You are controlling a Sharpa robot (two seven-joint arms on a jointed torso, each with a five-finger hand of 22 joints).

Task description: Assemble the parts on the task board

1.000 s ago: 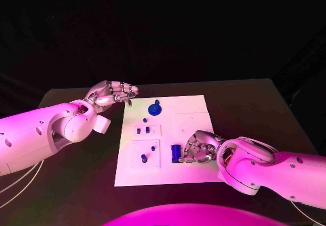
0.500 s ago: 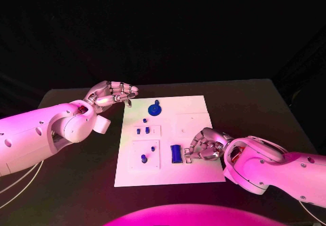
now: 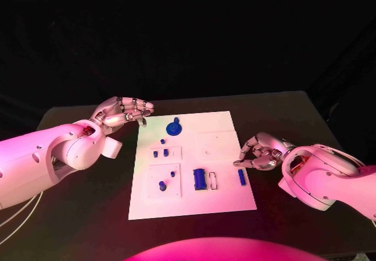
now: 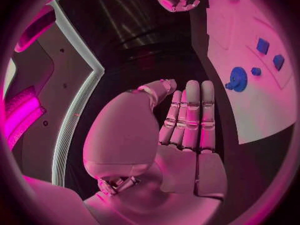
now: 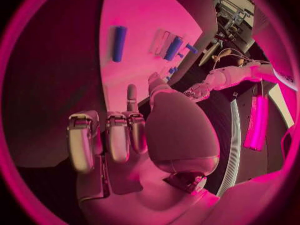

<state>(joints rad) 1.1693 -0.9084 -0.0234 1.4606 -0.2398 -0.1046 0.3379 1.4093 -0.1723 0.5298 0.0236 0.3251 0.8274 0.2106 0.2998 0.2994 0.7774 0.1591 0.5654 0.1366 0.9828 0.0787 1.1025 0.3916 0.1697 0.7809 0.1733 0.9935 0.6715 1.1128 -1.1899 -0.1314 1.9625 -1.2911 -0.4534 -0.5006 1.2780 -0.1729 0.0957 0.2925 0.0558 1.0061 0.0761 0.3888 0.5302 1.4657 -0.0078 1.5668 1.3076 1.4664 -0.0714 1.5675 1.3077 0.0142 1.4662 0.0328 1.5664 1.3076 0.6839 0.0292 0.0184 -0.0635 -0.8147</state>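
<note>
Head view: white rectangular task board point(image 3: 223, 204) lies mid-worktop point(image 3: 298, 114). A small blue bar-shaped part point(image 3: 241, 176) lies flat near the board's right edge, just beside the right hand point(image 3: 262, 152), apart from it. That hand is curled, holding nothing. The part is likely light, rigid and smooth; best pinched across its long sides. The left hand point(image 3: 124, 110), curled and holding nothing, hovers off the board's far left corner.

Left wrist view: left hand point(image 4: 184, 120), fingers pressed together, holding nothing; round blue disc part point(image 4: 237, 78) nearby on the board.

Right wrist view: right hand point(image 5: 119, 135), fingers bent, nothing held; the bar part point(image 5: 118, 43) lies beyond the fingertips.
</note>
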